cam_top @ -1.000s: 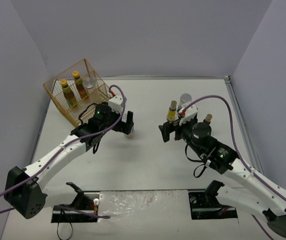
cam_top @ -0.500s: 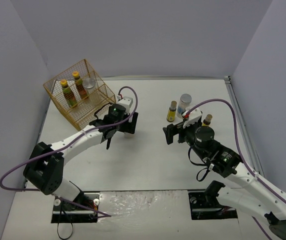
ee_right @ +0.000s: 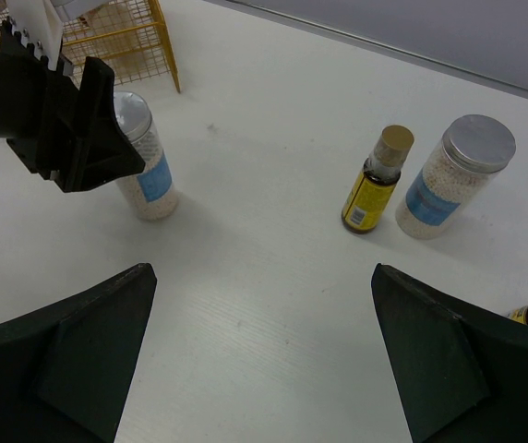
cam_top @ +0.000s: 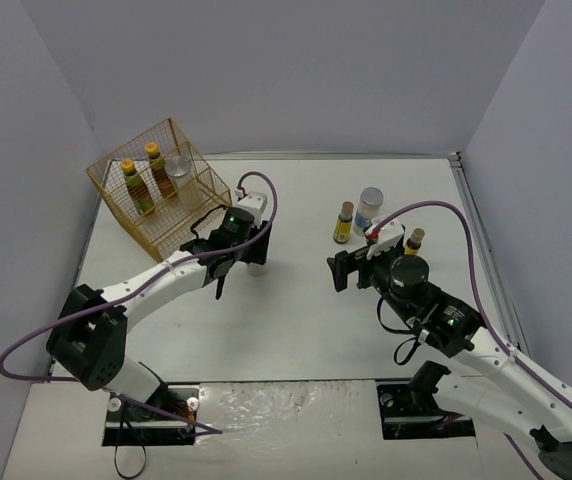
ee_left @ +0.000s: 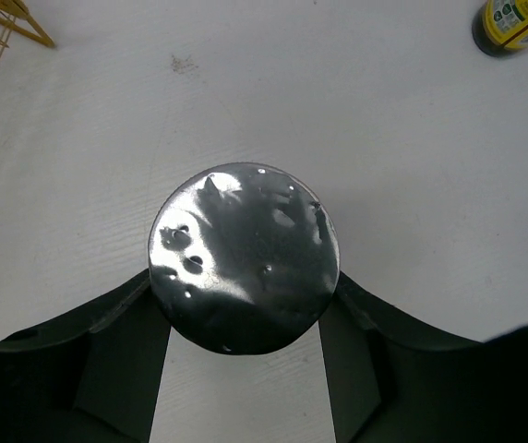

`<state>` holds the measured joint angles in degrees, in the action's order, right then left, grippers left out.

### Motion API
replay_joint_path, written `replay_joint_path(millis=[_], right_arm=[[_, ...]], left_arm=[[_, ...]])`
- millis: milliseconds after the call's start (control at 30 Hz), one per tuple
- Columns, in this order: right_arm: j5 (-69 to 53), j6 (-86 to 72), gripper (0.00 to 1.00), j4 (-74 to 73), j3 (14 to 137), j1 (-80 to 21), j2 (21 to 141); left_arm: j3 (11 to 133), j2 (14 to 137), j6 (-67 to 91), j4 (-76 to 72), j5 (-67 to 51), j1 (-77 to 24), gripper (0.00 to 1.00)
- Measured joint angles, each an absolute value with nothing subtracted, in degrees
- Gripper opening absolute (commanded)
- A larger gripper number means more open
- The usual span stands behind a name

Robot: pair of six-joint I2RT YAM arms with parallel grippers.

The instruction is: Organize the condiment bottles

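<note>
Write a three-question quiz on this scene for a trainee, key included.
1. True or false: the jaws of the right arm hold a bottle.
2. How many containers stand in the wire basket? A two, B three, C five.
3. What sits between the jaws of the left arm?
Key: 1 false; 2 B; 3 a silver-lidded jar.

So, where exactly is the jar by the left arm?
Top view: the jar stands left of centre, between the left end effector's fingers, just right of the wire basket.
</note>
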<state>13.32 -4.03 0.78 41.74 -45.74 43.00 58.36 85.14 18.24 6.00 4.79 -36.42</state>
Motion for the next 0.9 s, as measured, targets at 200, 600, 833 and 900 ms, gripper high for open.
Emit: replay_joint_path(millis=[200, 600, 833, 900], right_arm=[[13.3, -4.0, 1.00, 0.8, 41.7, -45.7, 43.0], [13.3, -4.0, 1.00, 0.7, 41.7, -45.7, 42.8], [13.3, -4.0, 1.00, 0.6, 41.6, -45.7, 41.4], [13.3, -4.1, 1.00, 0.6, 41.4, -45.7, 41.0]], left_arm=[[58.3, 78.4, 17.9, 7.4, 8.0, -36.4, 0.00], [71.3, 70.1, 16.5, 16.9, 13.5, -21.4, 0.00], [81.1, 74.8, 15.9, 19.0, 14.3, -8.7, 0.00], [82.7, 76.8, 15.7, 18.9, 14.0, -7.1, 0.00]])
